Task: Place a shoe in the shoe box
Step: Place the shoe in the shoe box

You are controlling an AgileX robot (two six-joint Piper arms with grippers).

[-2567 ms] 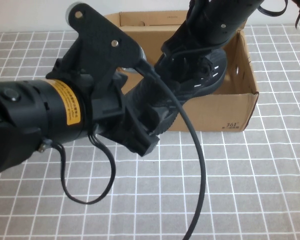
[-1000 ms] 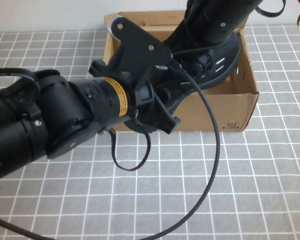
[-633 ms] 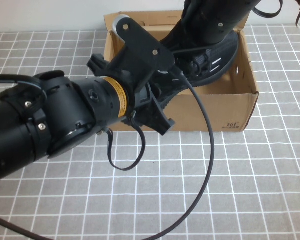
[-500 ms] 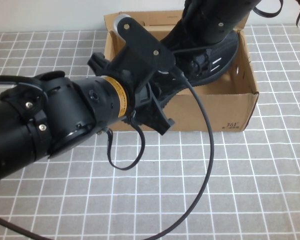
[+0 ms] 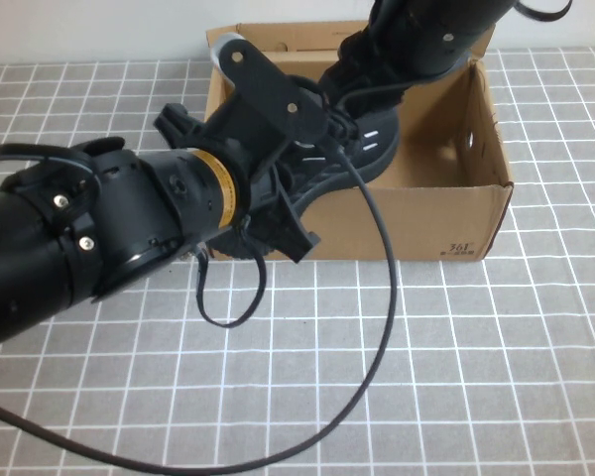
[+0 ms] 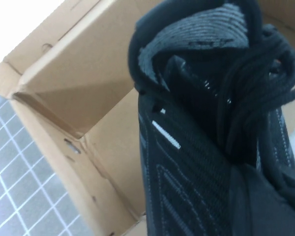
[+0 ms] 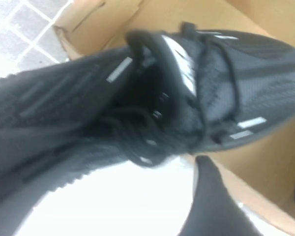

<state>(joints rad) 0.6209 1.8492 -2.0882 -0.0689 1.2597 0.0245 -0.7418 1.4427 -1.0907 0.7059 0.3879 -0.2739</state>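
The black mesh shoe (image 5: 370,151) is held tilted above the brown cardboard shoe box (image 5: 426,213), toe toward the middle and heel toward the box's left end. My left gripper (image 6: 246,196) reaches over the box's left front corner and is shut on the shoe (image 6: 196,137) near its collar; in the high view the wrist camera mount (image 5: 263,94) hides its fingers. My right gripper (image 7: 255,196) hangs above the shoe (image 7: 137,98) from the back of the box. It stands open, with only cardboard (image 7: 265,162) showing between its fingers.
The box stands on a grey-and-white checked cloth (image 5: 456,367) at the back of the table. The left arm (image 5: 99,238) fills the left foreground and its black cable (image 5: 382,297) loops over the cloth in front of the box. The right arm (image 5: 431,40) overhangs the box's back wall.
The right gripper has opened and let go of the shoe. The shoe has dropped lower and shifted left above the box. The left gripper has closed and the left arm has drawn slightly left.
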